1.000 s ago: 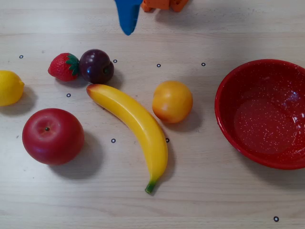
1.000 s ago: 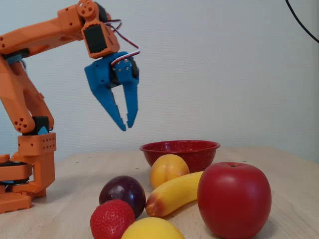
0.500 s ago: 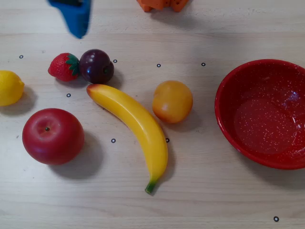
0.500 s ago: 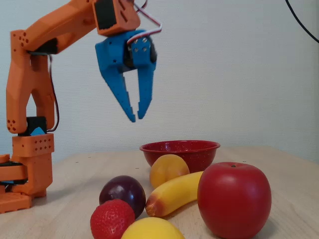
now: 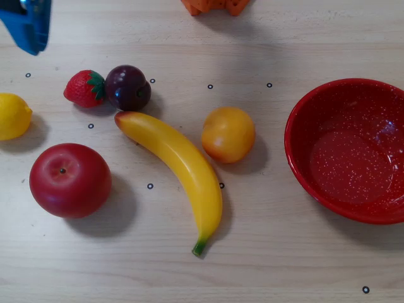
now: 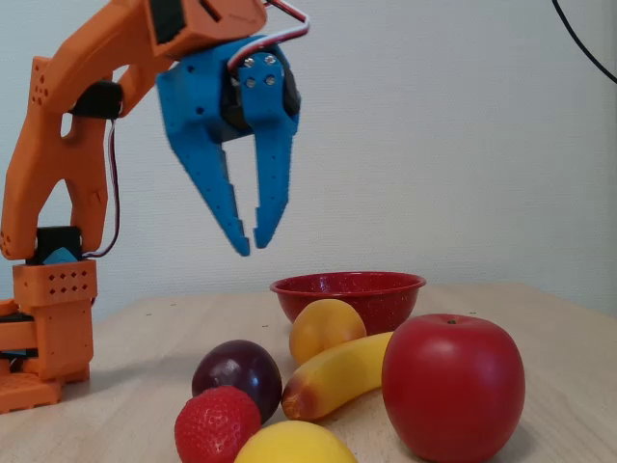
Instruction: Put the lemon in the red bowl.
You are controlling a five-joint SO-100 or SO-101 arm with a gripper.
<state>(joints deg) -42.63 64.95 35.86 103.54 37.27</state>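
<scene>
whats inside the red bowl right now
Nothing: the overhead view shows the red bowl holding only its speckled bottom, though its right edge is cut off. The lemon lies far left on the table.

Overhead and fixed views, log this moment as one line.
gripper: open, empty, high | lemon: on table, untouched | bowl: empty | stage: approach

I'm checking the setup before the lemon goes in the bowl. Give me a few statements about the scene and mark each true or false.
1. The lemon lies at the left edge of the overhead view, apart from the apple. True.
2. The red bowl holds a fruit. False: it is empty.
3. The gripper grips the banana. False: its fingers hang in the air with nothing between them.
4. The strawberry touches the plum. True.
</scene>
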